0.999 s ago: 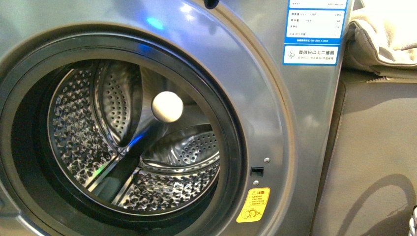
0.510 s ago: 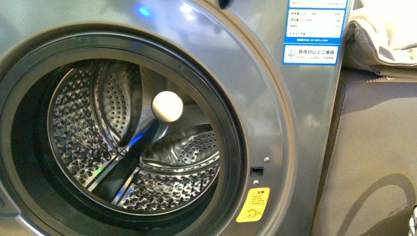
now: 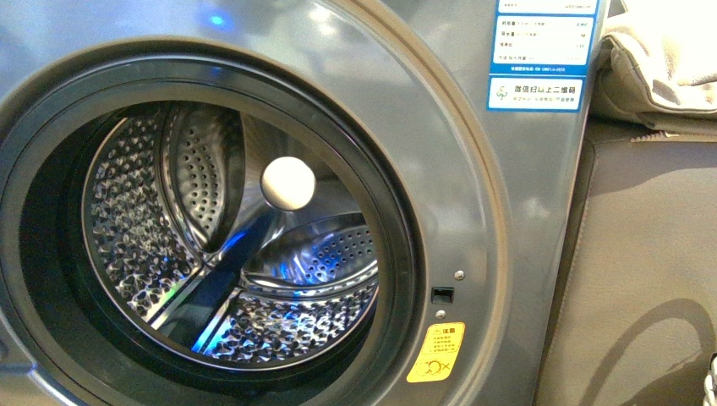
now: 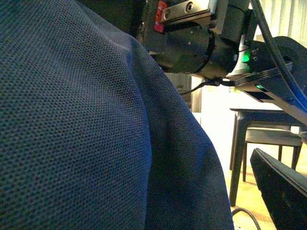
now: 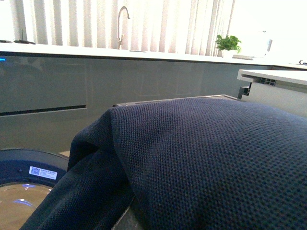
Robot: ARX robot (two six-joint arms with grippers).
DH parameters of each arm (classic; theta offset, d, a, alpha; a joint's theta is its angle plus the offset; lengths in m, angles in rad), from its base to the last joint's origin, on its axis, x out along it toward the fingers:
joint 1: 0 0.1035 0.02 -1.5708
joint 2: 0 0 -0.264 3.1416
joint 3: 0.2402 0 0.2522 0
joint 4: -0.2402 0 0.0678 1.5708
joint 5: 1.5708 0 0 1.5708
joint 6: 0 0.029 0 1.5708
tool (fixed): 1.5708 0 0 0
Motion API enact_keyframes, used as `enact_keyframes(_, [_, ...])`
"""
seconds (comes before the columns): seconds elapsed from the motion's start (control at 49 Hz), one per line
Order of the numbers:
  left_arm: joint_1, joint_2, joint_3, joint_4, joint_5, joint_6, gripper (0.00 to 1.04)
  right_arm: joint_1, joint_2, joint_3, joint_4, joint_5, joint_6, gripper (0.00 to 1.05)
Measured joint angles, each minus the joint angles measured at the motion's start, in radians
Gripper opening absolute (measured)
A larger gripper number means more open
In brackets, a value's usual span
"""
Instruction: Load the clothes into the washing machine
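The washing machine (image 3: 473,211) fills the front view, silver-grey, its round dark-rimmed porthole open on the perforated steel drum (image 3: 228,254). No clothes show in the drum and neither arm is in the front view. The clothes, dark navy mesh fabric, cover most of the left wrist view (image 4: 96,134) and hide the left gripper's jaws. The same fabric drapes over the right wrist view (image 5: 206,158) and hides the right gripper's jaws. Both grippers are shut on the clothes.
A yellow warning sticker (image 3: 435,353) and blue-and-white labels (image 3: 541,51) are on the machine front. A beige cushion (image 3: 659,59) lies above a brown-grey panel (image 3: 643,279) at right. The other arm (image 4: 206,38), a dark table and chair (image 4: 264,134) show in the left wrist view.
A dark shape at the top edge of the front view has gone out of sight. The blue reflection on the machine front has shifted left, and blue light now glints inside the drum.
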State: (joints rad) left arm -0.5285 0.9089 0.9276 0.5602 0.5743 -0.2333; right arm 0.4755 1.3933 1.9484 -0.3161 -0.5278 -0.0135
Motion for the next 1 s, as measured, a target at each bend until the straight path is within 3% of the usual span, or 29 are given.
enact_keyframes(0.428, [-0.130,0.162,0.103,-0.038,-0.338,0.170,0.98,-0.001,0.000,0.000,0.000,0.006,-0.001,0.12])
enact_keyframes(0.693, [-0.140,0.289,0.181,0.012,-0.593,0.239,0.98,-0.001,0.000,0.000,0.000,0.006,-0.001,0.12])
enact_keyframes(0.999, [-0.143,0.316,0.203,0.079,-0.666,0.237,0.98,-0.001,0.000,0.001,0.002,0.006,-0.001,0.12])
